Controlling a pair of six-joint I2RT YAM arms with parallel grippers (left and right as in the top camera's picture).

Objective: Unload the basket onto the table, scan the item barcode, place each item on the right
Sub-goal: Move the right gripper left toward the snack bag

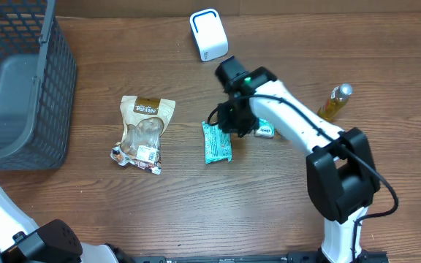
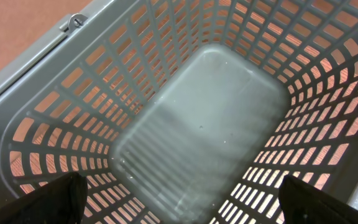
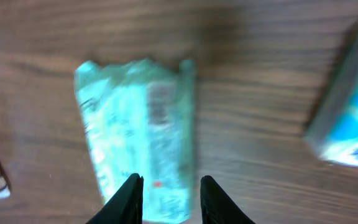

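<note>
Teal packet [image 1: 216,142] lying flat at mid-table, right gripper [image 1: 232,120] directly above it.
Overhead: wooden table [image 1: 86,197] carries a white scanner [image 1: 209,35] by the far edge, a grey basket [image 1: 50,88] at the left edge, a brown pouch [image 1: 143,131], a small box [image 1: 264,130] and an amber bottle [image 1: 335,101] towards the right edge. Left wrist alone shows the left gripper [image 2: 179,186], spread wide over the basket's floor. Right wrist, blurred: the right gripper's jaws narrowly apart over the packet's end; contact cannot be told.

Blur smears the teal packet [image 3: 135,130], its print unreadable; the blue box [image 3: 347,124] is cut off.
</note>
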